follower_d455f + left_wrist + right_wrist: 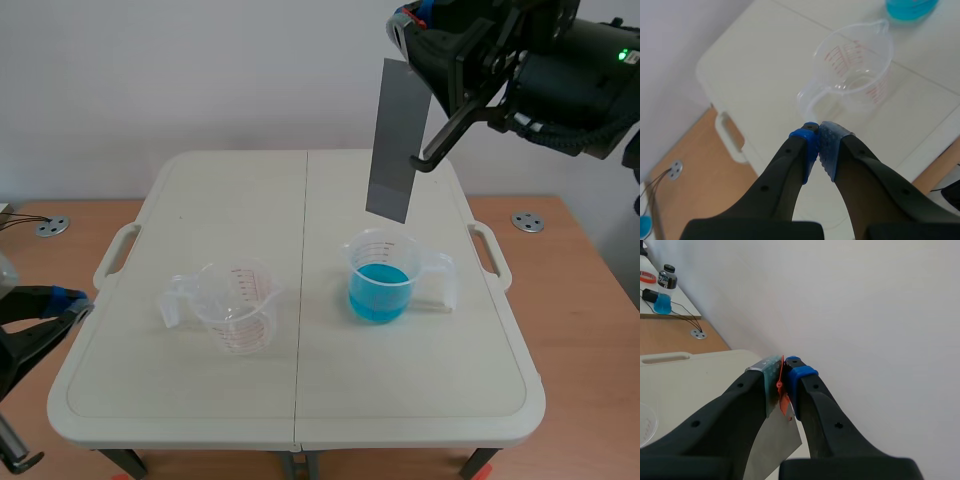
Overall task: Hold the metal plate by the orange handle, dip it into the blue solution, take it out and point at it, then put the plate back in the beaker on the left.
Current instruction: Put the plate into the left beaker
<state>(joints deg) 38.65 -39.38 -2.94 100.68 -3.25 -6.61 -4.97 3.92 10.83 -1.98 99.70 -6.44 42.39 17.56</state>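
Note:
A grey metal plate (397, 140) hangs upright in the air above the beaker of blue solution (380, 278), its lower edge clear of the rim. My right gripper (783, 385) is shut on the plate's orange handle (783, 396), with the plate (771, 445) running down below the fingers. In the scene view the right gripper (415, 50) is raised at the upper right. The empty clear beaker (233, 305) with red markings stands on the left half of the table. My left gripper (818, 135) is shut on nothing, just short of that beaker's (852, 70) handle, near the table's left edge.
The white folding table (300, 400) has carry handles at both sides and a seam down its middle. A wooden surface lies around it, with round metal discs (51, 226). A bottle of blue liquid (663, 290) stands on a far desk by the wall.

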